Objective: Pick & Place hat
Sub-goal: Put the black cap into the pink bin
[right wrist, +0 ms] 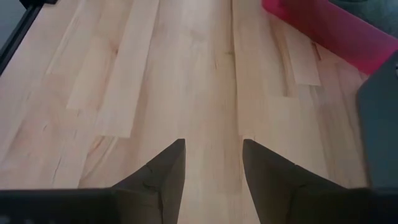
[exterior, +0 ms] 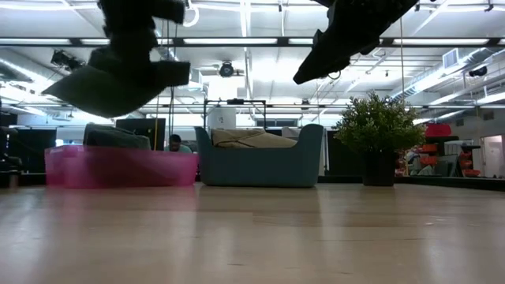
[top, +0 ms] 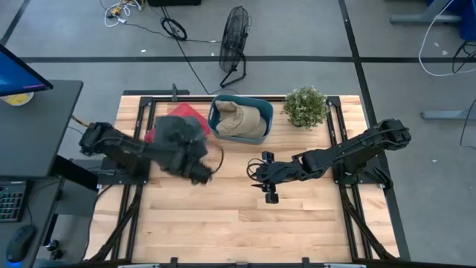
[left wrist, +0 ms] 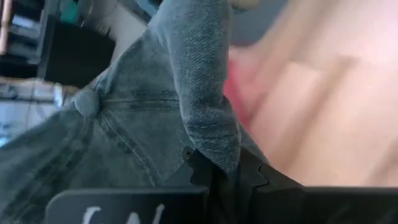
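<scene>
A dark grey denim hat hangs from my left gripper over the near edge of the pink bin. In the low view the hat is clear of the table, under the left gripper. The left wrist view shows the hat's crown with its top button. A second dark hat lies in the pink bin. A tan hat lies in the blue bin. My right gripper is open over bare table at mid-table and holds nothing. My left gripper pinches a stitched edge of the denim hat between its two fingers; brim or rim, I cannot tell. The fingers come from above. The hat hangs below them, lifted clear of the table, with its crown drooping to one side.
A potted plant stands at the far right of the table, beside the blue bin. The pink bin also shows ahead of the right gripper. Bare wood fills the near half of the table. A fan stands on the floor beyond.
</scene>
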`<state>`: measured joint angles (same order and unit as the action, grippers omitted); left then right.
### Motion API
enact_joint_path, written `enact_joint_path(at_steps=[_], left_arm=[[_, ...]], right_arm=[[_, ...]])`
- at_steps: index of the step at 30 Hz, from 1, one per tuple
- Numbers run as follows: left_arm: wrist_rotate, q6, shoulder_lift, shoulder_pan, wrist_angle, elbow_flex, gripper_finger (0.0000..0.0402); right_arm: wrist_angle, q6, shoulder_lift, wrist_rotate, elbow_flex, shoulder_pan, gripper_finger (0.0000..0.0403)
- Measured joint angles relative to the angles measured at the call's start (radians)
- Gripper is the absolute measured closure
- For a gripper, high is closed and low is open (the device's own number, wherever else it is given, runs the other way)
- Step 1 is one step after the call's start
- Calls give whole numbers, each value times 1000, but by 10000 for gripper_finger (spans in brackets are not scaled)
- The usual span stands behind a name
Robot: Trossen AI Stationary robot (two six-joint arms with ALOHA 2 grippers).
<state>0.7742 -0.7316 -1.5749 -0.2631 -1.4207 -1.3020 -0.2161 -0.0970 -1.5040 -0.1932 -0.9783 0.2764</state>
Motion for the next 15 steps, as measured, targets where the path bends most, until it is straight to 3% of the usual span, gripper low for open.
enact_joint_path(at_steps=[6,11,15], left_arm=[[-10,212,0,220,12,0,379],[-234,386,-1,357,27,0,380],[-266,415,-17,418,98,0,380]], right_arm=[[0,1,0,0,0,0,239],[-1,1,0,0,0,0,239],[-2,1,0,0,0,0,239]])
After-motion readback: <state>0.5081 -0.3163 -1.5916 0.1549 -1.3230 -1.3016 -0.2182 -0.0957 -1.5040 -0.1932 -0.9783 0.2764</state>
